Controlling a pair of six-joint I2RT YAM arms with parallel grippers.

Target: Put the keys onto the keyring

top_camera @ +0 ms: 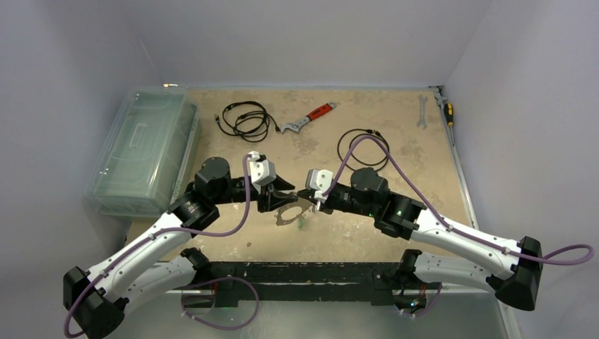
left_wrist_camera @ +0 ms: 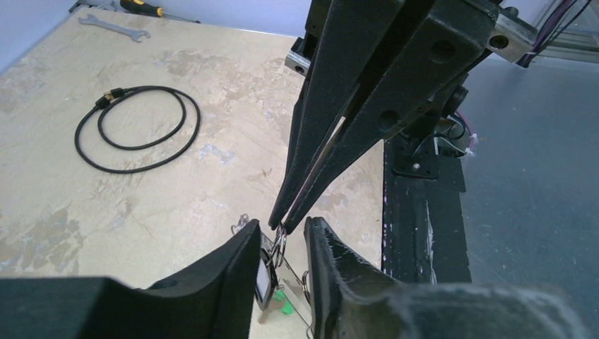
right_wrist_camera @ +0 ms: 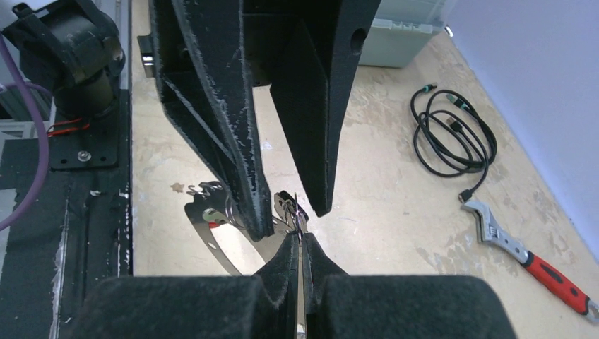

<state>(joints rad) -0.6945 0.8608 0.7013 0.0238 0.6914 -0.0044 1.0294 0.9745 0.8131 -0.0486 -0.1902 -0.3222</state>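
The keyring, a thin grey metal hoop, is held above the table between both grippers; it also shows in the right wrist view. My right gripper is shut on a small split ring, with other small split rings at its fingertips. My left gripper is open and its fingers straddle those rings. A dark key tag rests against the inside of the left finger. A green key tag hangs below it, also seen in the top view.
Two black coiled cables lie behind the grippers. A red-handled wrench lies at the back, with a spanner and screwdriver at the back right. A clear plastic box stands on the left.
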